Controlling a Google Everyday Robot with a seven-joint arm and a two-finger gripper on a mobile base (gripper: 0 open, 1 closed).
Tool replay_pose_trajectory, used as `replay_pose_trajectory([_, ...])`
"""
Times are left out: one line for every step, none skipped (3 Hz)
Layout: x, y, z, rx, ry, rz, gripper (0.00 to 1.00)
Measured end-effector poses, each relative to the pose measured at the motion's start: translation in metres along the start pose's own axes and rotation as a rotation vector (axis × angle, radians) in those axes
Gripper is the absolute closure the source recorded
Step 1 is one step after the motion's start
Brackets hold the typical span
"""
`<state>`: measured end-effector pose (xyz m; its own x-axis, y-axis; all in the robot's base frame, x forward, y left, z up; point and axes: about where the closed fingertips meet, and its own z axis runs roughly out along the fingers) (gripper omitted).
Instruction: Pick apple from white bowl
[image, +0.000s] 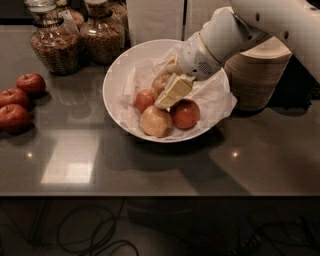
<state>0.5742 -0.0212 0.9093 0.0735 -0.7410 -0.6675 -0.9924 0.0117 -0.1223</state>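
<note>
The gripper (168, 100) is down inside the white bowl (114, 85), its tip among the fruit; I cannot tell whether it is spread or pinching. The apple (186, 114) lies between its fingers on crumpled paper (216, 95), with a paler apple (155, 121) at the near rim. Two more red apples crowd the gripper's sides. Stacked beige bowls (257, 75) stand right, jars (52, 45) far left, three dark apples (15, 116) at the left edge.

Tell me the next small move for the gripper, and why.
Probably close the gripper on the apple it partly hides in the white bowl. It hangs low among the fruit, and that apple sits on the paper lining, not yet lifted.
</note>
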Motion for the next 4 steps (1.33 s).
replay_pose_trajectory([0.000,0.000,0.000,0.000,0.000,0.000,0.87])
replay_pose_trajectory([0.000,0.000,0.000,0.000,0.000,0.000,1.00])
replay_pose_trajectory([-0.001,0.000,0.002,-0.003,0.000,0.010,1.00])
replay_pose_trajectory([-0.012,0.010,-0.011,0.026,-0.025,0.005,1.00])
